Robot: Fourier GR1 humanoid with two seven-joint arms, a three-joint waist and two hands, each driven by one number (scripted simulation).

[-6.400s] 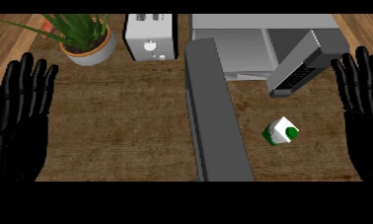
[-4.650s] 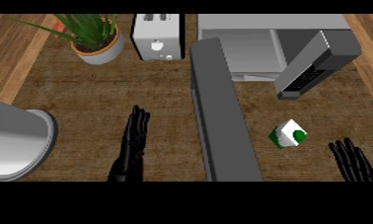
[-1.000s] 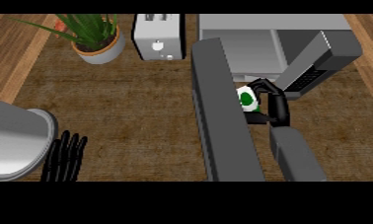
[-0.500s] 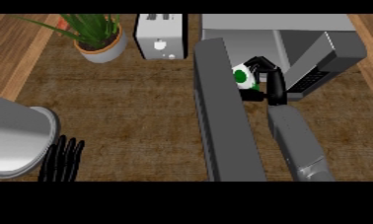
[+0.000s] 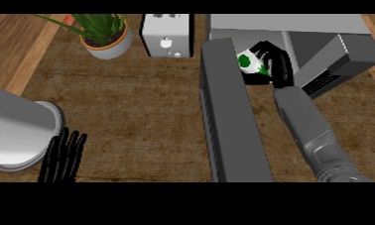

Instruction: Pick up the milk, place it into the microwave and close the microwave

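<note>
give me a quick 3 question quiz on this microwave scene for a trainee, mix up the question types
1. True or false: the right hand has its fingers curled round the milk.
2. Multiple choice: what stands directly left of the microwave along the back of the counter? A) a kettle B) the toaster C) a bowl
3. Fill in: the microwave door is ____.

Key:
1. True. The carton is held at the microwave's opening.
2. B. The potted plant is further left again.
3. Open. It swings out toward the robot, and the left hand sits low at the view's lower left, away from it.
</note>
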